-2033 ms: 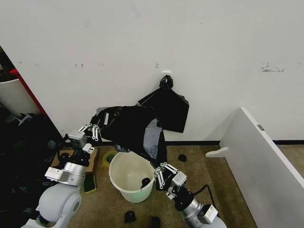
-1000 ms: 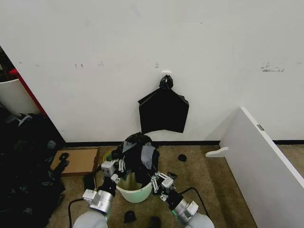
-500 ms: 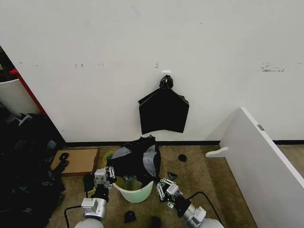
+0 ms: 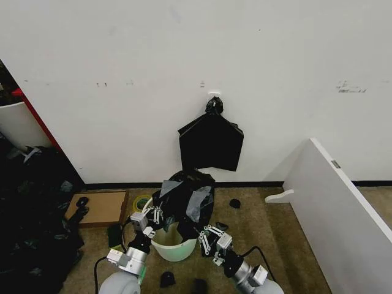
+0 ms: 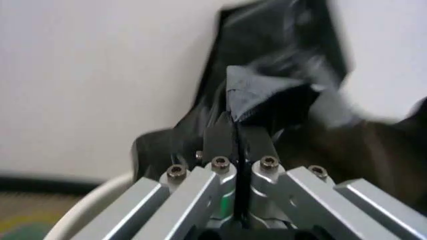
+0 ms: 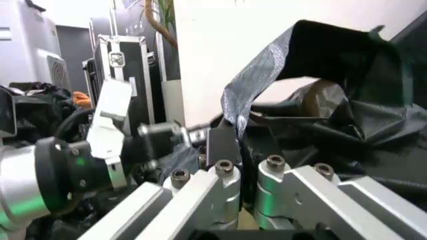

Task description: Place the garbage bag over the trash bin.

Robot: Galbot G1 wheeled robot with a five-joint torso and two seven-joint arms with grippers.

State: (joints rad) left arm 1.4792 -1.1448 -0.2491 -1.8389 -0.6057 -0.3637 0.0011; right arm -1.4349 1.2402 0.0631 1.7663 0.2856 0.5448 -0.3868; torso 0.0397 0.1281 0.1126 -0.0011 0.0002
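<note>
Both end effectors pinch the bag's edge over the bin.

The left end effector, low at the bin's left rim, has its fingers pressed flat together on a fold of the bag. The right end effector, at the bin's right rim, is closed narrow on another strip of the film, as the right wrist view shows. The bag rises in a crumpled black mound above and behind the bin's mouth, draped over its far rim, the near white rim bare. No writing can be read. Around them: a flat black bag hanging on the wall above, a cardboard box on the floor to the left, a white panel leaning at the right, small dark scraps on the carpet.
</note>
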